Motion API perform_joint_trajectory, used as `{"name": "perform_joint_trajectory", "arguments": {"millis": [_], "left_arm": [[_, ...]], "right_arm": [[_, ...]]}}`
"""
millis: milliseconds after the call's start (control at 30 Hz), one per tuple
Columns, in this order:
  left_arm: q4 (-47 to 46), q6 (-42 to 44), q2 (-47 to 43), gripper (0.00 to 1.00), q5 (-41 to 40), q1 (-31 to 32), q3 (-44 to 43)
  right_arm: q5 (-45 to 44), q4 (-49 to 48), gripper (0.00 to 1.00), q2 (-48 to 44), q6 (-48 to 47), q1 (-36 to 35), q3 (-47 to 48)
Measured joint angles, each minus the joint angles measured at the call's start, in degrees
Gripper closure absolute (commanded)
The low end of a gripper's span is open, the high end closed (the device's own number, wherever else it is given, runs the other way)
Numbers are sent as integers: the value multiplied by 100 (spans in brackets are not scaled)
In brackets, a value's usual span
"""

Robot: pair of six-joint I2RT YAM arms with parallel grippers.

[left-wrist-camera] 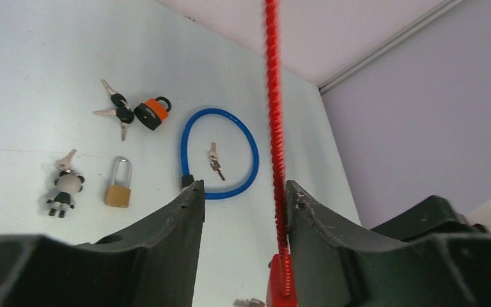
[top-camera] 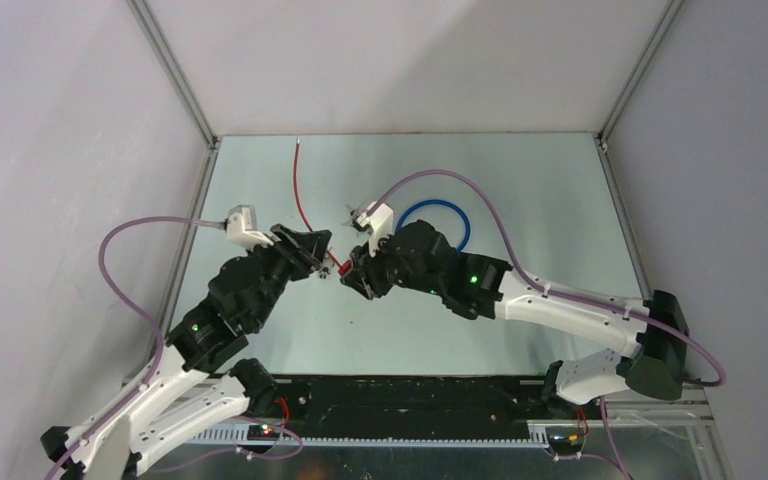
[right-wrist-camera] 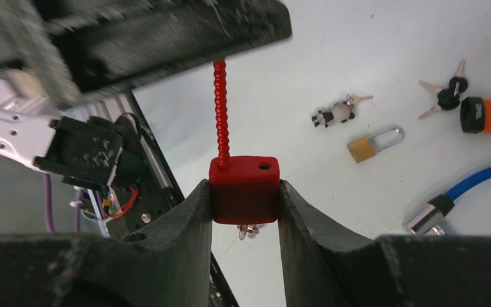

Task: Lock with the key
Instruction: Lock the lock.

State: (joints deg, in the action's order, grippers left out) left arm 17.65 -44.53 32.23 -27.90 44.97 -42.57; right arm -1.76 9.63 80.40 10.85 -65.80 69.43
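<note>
"Why does the right gripper [right-wrist-camera: 244, 199] squeeze that red lock [right-wrist-camera: 243, 182] so hard?"

"So it can't wobble. It pinches the block on both sides and holds it up over the middle of the table [top-camera: 520, 190]. The bumpy red cable [left-wrist-camera: 275, 121] points toward the far side."

"And the left gripper [left-wrist-camera: 244, 190]?"

"It is just to the left of the lock. Its two fingers [left-wrist-camera: 166, 243] stand apart with the cable between them. The cable lies close against one finger, but there is a gap on the other side, so it grips nothing."

"Why put the fingers there?"

"I think it wants to catch the cable, so both ends are steady."

"Where is the key?"

"I think the key [right-wrist-camera: 249, 231] is that little silver bit poking out under the red block. It looks like it sits in the keyhole, but it is too small to be sure."

"Is it locked?"

"I can't tell. My guess is the turn is not done yet."

"And the other stuff?"

"The blue cable lock [left-wrist-camera: 249, 147], the brass padlock [left-wrist-camera: 118, 192] and the orange padlock [left-wrist-camera: 152, 113] lie flat on the table, apart from the red lock. I don't think this job needs them."
</note>
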Motion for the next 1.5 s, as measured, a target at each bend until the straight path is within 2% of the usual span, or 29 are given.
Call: {"name": "perform_joint_trajectory", "arguments": {"millis": [133,200,233,267,333,367,433,500,633,767,933,1167,1500], "left_arm": [[-293,-90,168,64,164,0,13],[-420,-111,179,80,254,0,37],[-514,-118,166,94,313,0,70],[-570,-120,151,97,367,0,90],[-782,-28,138,100,544,0,129],[-848,26,136,100,603,0,133],[-931,186,133,100,691,0,136],[-944,461,118,100,765,0,133],[-944,1071,111,100,1088,-4,120],[-940,1655,157,100,1602,-7,37],[-953,2218,258,100,2562,-4,-229],[-1187,2363,267,100,3617,-4,-396],[-1600,2312,544,100,4240,-4,-514]], "right_arm": [[-44,-131,91,-229,15,-15,-15],[-46,-149,91,-251,35,-17,-22],[-48,-160,91,-251,59,-24,-22],[-52,-162,87,-251,92,-33,-22],[-48,-166,64,-251,151,-42,-26],[-42,-177,42,-251,179,-42,-35],[-11,-186,23,-258,251,-39,-37],[70,-192,15,-317,267,-39,-52],[444,-212,13,-721,247,50,-164],[955,-313,15,-1388,334,376,-216],[1080,-1016,17,-1967,876,669,-227],[822,-1812,21,-1897,1460,697,-236],[874,-2365,40,-1486,1657,741,-258]]}}
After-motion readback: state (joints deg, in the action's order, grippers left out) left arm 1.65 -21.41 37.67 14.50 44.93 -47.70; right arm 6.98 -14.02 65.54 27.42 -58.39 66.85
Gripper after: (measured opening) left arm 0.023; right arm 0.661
